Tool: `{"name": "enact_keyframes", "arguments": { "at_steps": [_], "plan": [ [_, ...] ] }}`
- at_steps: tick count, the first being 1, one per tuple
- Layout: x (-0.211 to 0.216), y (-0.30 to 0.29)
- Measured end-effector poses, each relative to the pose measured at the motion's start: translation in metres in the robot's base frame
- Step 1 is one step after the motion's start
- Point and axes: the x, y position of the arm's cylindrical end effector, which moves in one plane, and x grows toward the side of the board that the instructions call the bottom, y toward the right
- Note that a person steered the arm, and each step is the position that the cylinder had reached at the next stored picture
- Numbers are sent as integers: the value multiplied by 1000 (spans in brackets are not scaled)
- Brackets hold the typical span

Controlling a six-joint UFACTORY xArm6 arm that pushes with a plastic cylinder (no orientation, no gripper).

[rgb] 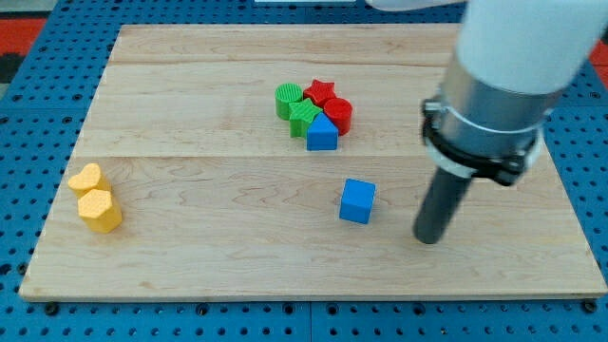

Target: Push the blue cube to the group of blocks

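The blue cube (357, 200) lies alone on the wooden board (218, 256), right of centre and toward the view's bottom. The group sits above it near the board's middle top: a green round block (288, 99), a green block (304, 120), a red star (320, 92), a red round block (340, 113) and a blue triangular block (322, 133), all touching. My tip (429, 237) rests on the board to the right of the blue cube and slightly below it, a clear gap apart.
Two yellow blocks, a heart-like one (85, 178) and a hexagonal one (100, 210), touch each other near the board's left edge. A blue pegboard (28, 142) surrounds the board. The arm's white body (518, 57) covers the upper right.
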Motion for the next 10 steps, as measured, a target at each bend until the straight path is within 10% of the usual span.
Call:
{"name": "enact_keyframes", "arguments": {
  "at_steps": [5,10],
  "plan": [
    [-57,-151],
    [-93,-128]
  ]
}}
